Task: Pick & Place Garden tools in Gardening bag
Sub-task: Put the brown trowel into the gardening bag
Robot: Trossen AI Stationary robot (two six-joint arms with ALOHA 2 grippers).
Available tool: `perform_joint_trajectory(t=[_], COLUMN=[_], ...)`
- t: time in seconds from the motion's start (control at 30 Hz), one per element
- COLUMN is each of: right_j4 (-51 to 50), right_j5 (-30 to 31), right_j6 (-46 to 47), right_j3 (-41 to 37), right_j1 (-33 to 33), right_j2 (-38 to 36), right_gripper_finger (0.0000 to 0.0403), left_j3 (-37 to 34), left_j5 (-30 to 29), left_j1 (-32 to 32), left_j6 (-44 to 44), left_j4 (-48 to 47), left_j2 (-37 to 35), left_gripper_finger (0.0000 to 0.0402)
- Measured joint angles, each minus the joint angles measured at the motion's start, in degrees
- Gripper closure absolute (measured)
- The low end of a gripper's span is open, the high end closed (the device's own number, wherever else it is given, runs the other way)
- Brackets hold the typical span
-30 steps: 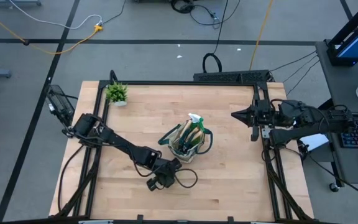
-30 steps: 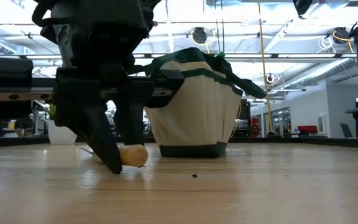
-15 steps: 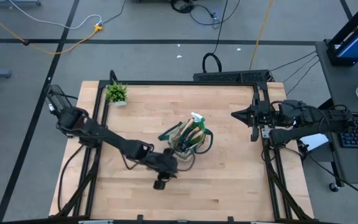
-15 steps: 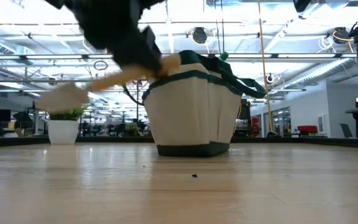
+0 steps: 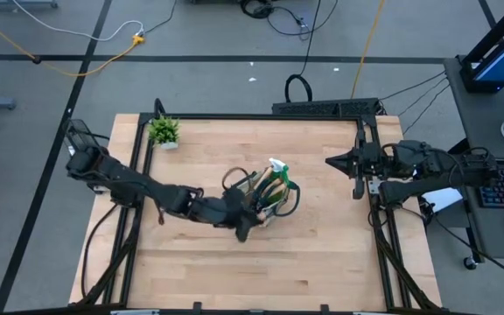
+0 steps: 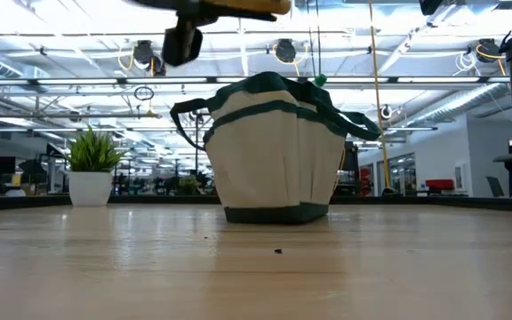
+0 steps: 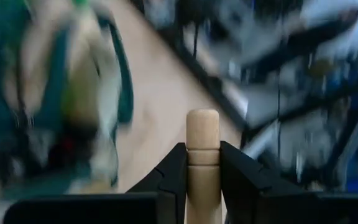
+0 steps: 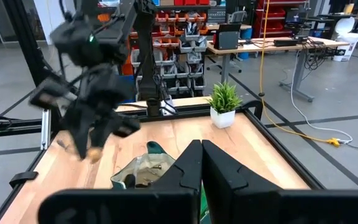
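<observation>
Now my left gripper (image 7: 202, 171) is clamped on a wooden tool handle (image 7: 202, 146), fingers tight on both sides; the tool's working end isn't visible. In the high view the left gripper (image 5: 245, 220) sits raised at the near-left edge of the gardening bag (image 5: 269, 198), arm stretched across the table (image 5: 322, 262) from the left side. Low view shows the handle (image 6: 260, 8) held level, well above the bag (image 6: 278, 151). Bag stands upright mid-table, already holding a green spray bottle (image 5: 276, 172) and other tools too jumbled to name. Bag's green loop handles (image 5: 234, 182) flop near the gripper, just beside my path. Potted plant (image 5: 164, 131) at the far-left corner, well apart. My right gripper (image 5: 338, 161) is parked at the table's right edge, fingers closed, holding nothing. Versus a second ago: the left gripper was down at the tabletop in front of the bag; since then it has lifted the tool and swung up against the bag. Bag, plant, right arm unchanged.
</observation>
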Motion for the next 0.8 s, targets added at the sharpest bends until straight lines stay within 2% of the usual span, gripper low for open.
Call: perform_joint_trajectory(t=[0.13,0.3,0.4,0.57,0.8], right_j4=[0.21,0.41,0.39,0.37,0.37], right_j5=[-0.02,-0.02,-0.02,-0.04,-0.04], right_j6=[-0.71,-0.73,-0.95,-1.4,-1.61], right_j3=[0.0,0.0,0.0,0.0,0.0], right_j1=[0.0,0.0,0.0,0.0,0.0], right_j2=[-0.02,-0.09,-0.09,-0.09,-0.11], right_gripper_finger=[0.0403,0.0403,0.0403,0.0403,0.0403], left_j3=[0.0,0.07,0.07,0.04,0.07], left_j5=[-9.46,-21.18,-24.01,-26.69,-33.97], left_j1=[1.36,3.78,5.92,9.05,9.85], left_j6=[2.29,15.79,22.19,29.9,32.04], left_j4=[6.1,16.65,22.5,26.7,27.59], left_j2=[-1.96,-2.03,-1.8,-1.51,-0.43], left_gripper_finger=[0.0329,0.0329,0.0329,0.0329,0.0329])
